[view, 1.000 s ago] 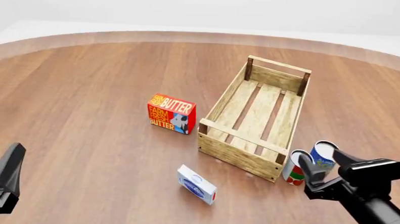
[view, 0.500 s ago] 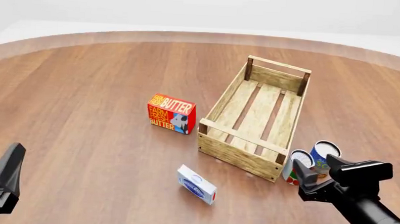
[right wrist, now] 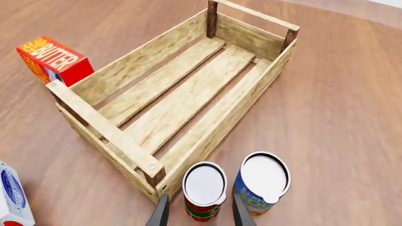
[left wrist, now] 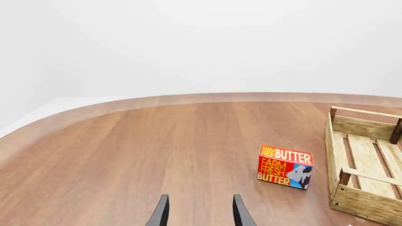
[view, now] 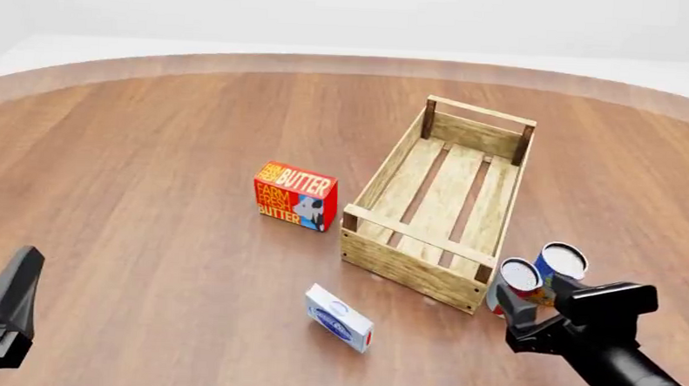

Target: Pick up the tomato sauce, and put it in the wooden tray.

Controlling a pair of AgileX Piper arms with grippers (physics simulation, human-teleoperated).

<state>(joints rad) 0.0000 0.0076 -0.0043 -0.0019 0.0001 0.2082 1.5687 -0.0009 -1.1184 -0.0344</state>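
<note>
Silver-topped, the tomato sauce [right wrist: 204, 190] stands upright just ahead of the right gripper [right wrist: 196, 213], whose fingers are spread apart with the can between their tips, not clamped. A blue-and-yellow can [right wrist: 262, 182] sits just beside it, on the outer side. Beyond both lies the wooden tray [right wrist: 188, 94], its near corner close to the sauce. The left gripper [left wrist: 197, 214] is spread apart over bare table, far from the butter box [left wrist: 285, 166].

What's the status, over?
Right gripper open, fingers either side of tomato sauce, not lifted. Left gripper open, idle. Blue can close beside target; wooden tray empty.
</note>
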